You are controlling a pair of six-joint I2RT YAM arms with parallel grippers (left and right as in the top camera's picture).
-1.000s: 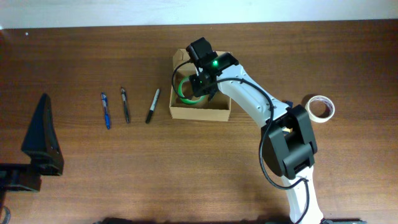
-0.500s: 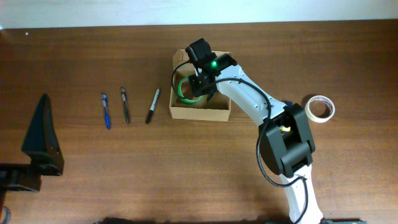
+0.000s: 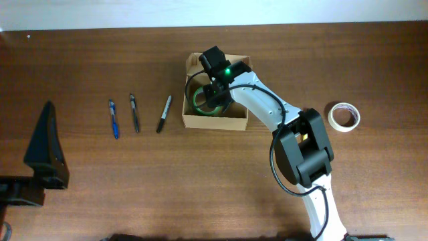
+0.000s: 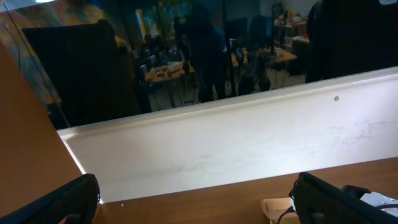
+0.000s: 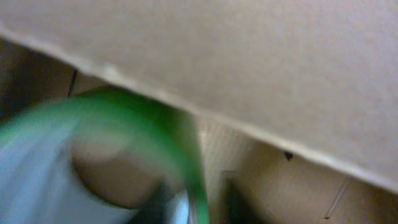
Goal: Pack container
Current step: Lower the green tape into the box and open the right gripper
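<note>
The container (image 3: 214,122) is a tan cardboard box standing open at the table's middle back. My right gripper (image 3: 212,98) reaches down inside it, at a green roll of tape (image 3: 198,100) that sits in the box's left half. The right wrist view is blurred: the green roll (image 5: 143,124) fills the left and the container's wall (image 5: 280,62) the top. My right gripper (image 5: 208,205) has its dark fingers (image 5: 239,199) a little apart on either side of the roll's rim. My left gripper (image 3: 47,124) rests far left, wide open (image 4: 205,208), holding nothing.
A blue pen (image 3: 113,119), a black pen (image 3: 134,112) and a black marker (image 3: 164,114) lie in a row left of the box. A white roll of tape (image 3: 344,117) lies to the right. The right arm stretches from the front edge to the box.
My right gripper has sunk slightly further into the box and its fingers have parted from the green roll. The left arm has not moved.
</note>
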